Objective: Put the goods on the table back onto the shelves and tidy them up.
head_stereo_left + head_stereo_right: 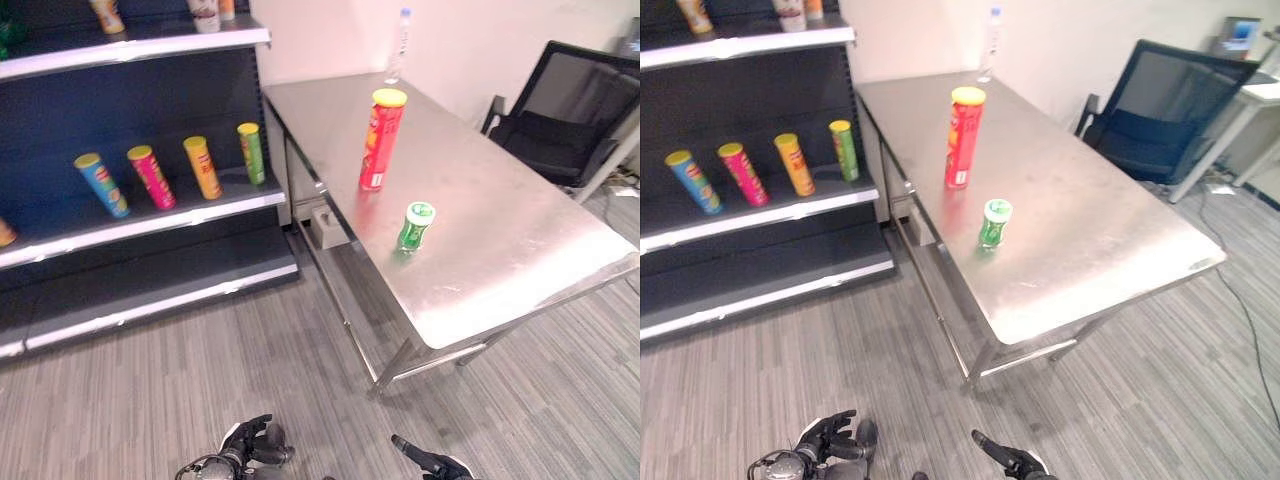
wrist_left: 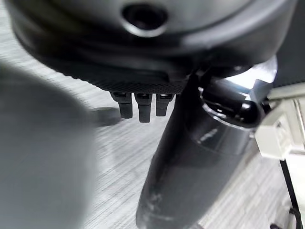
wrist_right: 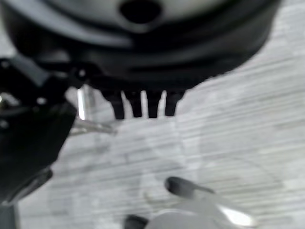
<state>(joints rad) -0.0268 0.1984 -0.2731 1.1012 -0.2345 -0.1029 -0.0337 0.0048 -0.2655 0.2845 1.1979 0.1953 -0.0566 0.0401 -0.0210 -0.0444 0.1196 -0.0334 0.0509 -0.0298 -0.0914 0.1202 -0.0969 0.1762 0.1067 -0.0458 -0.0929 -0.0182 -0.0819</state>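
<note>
Both hands, left hand [image 1: 250, 447] and right hand [image 1: 428, 462], hang open at frame bottom; we judge 3 goods left on the worktop [image 1: 520, 240]: red can [image 1: 381, 138], green can [image 1: 416, 226], clear bottle.

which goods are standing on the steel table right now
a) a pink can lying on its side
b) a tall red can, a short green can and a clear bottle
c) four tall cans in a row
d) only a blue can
b: the tall red can and the short green can stand upright, apart from each other, on the table, with the clear bottle at its far end.
</note>
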